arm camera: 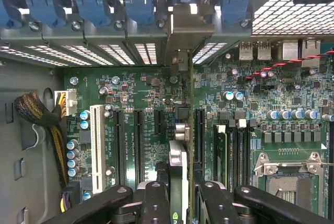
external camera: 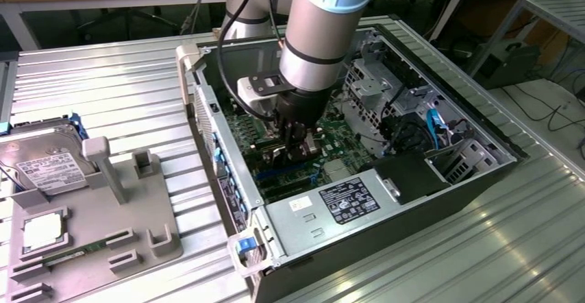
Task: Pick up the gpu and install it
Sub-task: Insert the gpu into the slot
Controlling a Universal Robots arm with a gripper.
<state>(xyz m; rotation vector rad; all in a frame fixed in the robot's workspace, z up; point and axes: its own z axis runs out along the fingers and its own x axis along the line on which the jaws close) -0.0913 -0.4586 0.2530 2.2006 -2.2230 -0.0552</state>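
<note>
The install step is in hand: the gpu (arm camera: 180, 145) is held edge-on in the narrowly closed gripper (arm camera: 180, 203), inside the open computer case (external camera: 475, 135) just above the motherboard (arm camera: 151, 104). Its bracket (arm camera: 183, 31) is seen at twelve o'clock against the rear slot openings. By judgement, exact alignment over the slot and a straight, even press are called for.

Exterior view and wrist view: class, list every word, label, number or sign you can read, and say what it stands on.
No text can be read.
Power supply label: print too small.
Hard drive label: print blurred.
Motherboard markings beside the slots: white lettering too small.
</note>
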